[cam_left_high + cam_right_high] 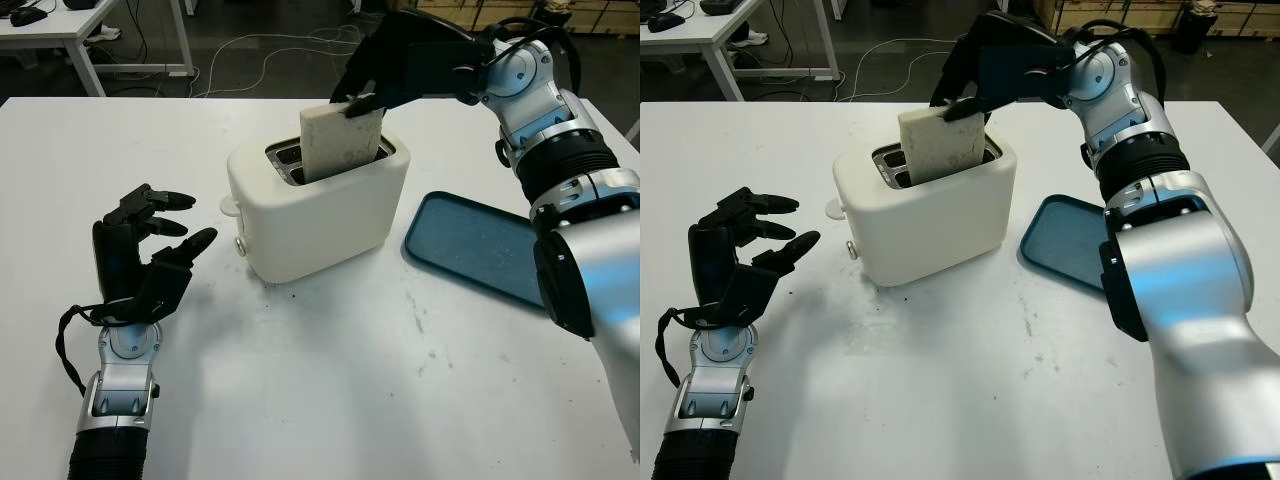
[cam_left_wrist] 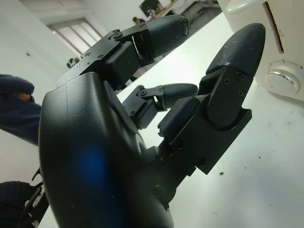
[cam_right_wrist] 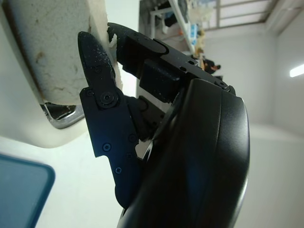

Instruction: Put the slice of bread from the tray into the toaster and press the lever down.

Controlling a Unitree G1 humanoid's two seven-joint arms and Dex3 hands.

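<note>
A white toaster (image 1: 330, 215) stands mid-table, its lever knob (image 1: 231, 205) on the left end. A pale slice of bread (image 1: 340, 142) stands tilted with its lower part inside the nearer slot. My right hand (image 1: 372, 92) pinches the slice's top right corner from above and behind; the same hand (image 3: 102, 71) grips the bread (image 3: 52, 52) in the right wrist view. My left hand (image 1: 150, 250) is open above the table, left of the toaster. The left wrist view has that hand (image 2: 190, 102) close to the toaster's dial (image 2: 284, 77).
A blue tray (image 1: 470, 245) lies on the table to the right of the toaster, with nothing on it. The white table (image 1: 350, 390) stretches in front. Desks and floor cables lie beyond the far edge.
</note>
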